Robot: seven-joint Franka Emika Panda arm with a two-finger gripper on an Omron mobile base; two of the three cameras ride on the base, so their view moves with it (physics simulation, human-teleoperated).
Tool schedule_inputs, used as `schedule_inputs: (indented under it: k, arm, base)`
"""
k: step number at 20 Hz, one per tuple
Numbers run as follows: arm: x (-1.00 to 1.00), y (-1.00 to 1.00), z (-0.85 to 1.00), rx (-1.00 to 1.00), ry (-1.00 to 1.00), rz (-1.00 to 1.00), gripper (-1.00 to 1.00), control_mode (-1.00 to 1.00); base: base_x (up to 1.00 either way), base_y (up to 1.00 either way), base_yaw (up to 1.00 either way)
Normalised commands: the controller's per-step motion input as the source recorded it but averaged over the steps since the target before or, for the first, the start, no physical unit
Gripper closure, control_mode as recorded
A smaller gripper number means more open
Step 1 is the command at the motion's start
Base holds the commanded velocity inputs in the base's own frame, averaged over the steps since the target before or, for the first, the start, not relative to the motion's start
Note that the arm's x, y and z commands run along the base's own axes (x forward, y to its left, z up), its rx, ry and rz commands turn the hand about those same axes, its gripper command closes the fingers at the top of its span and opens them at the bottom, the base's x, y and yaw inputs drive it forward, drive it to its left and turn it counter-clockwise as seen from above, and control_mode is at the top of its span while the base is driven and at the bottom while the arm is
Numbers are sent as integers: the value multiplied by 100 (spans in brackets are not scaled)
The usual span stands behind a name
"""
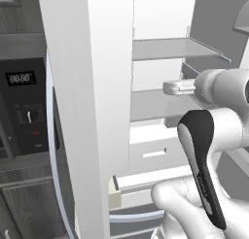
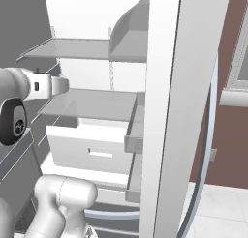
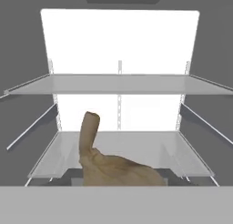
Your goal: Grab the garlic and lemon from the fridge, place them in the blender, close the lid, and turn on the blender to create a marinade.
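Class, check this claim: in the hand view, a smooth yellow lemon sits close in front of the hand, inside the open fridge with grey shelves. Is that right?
Not quite. The hand view shows the lumpy brownish-tan garlic, not a lemon, close in front of the hand. The rest holds: it is inside the open fridge with grey shelves.

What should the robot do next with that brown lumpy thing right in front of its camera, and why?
Probably lower the hand to the lower shelf in the fridge. The garlic sits close against the hand camera, apparently gripped, above the lower shelf, so the likely next step is setting it down there.
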Motion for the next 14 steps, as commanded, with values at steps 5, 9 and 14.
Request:
schedule_inputs:
  k: [5,9,14]
  arm:
    - [-100,0,-27,0,11,0,100,-100]
    - [-85,0,0,0,26,0,100,-100]
    - [-64,0,0,0,31,0,100,-100]
  base:
    - [0,0,0]
    - [0,0,0]
    - [0,0,0]
